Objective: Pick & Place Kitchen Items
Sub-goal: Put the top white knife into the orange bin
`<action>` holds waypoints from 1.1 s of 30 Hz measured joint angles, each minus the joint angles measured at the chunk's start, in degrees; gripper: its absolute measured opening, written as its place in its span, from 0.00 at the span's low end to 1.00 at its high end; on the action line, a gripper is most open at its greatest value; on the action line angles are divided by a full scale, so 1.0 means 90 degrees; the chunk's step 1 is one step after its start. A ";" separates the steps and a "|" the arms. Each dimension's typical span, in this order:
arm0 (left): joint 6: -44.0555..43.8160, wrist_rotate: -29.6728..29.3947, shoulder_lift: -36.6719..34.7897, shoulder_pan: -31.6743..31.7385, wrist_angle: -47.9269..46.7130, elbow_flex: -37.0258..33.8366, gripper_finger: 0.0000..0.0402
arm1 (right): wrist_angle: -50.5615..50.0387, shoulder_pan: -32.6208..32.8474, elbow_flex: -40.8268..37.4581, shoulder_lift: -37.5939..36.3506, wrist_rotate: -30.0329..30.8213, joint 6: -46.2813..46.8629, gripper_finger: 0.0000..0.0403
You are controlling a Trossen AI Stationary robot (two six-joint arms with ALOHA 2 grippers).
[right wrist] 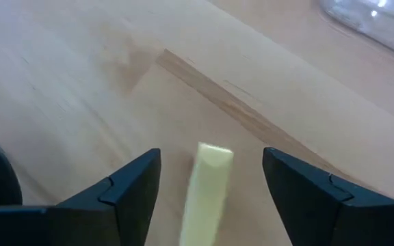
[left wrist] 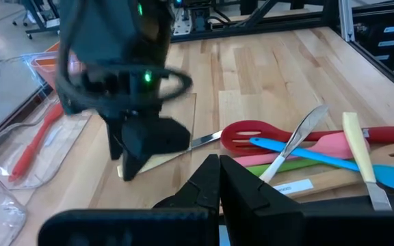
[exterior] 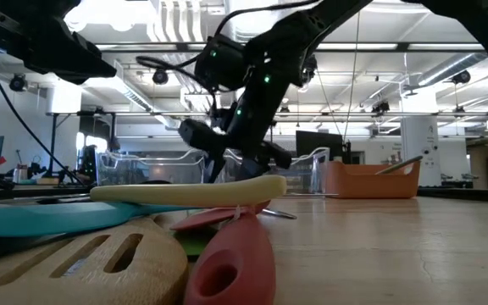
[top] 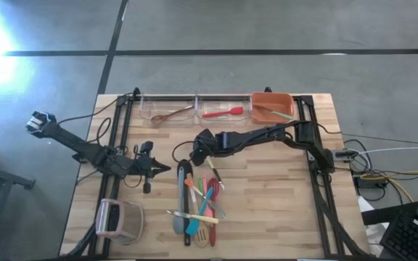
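Right gripper point(right wrist: 211, 181): jaws spread wide, straddling the pale yellow handle point(right wrist: 207, 184) without gripping it, above the table point(top: 267, 210).
Left gripper point(left wrist: 219, 179): clenched, empty, waiting at table's left.
Utensil pile point(top: 198, 206): table front-centre, handle end reaching beneath right gripper.

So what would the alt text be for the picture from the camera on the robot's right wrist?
The right gripper hangs open just above a wooden table, its two dark fingers on either side of the pale yellow handle end of a utensil, not touching it. A corner of a clear bin shows at the edge.
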 joint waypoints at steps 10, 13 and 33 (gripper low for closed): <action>0.0004 0.0000 0.0000 0.0002 -0.0012 0.0000 0.03 | -0.0610 0.0113 0.0627 0.0655 0.0159 -0.0037 0.57; -0.0004 0.0000 0.0000 0.0002 -0.0032 0.0000 0.03 | -0.0847 0.0163 0.0744 0.0680 0.0302 -0.0012 0.56; -0.0124 0.0004 0.0000 0.0002 -0.0077 0.0000 0.03 | -0.1146 0.0195 0.0797 0.0684 0.0293 -0.0015 0.33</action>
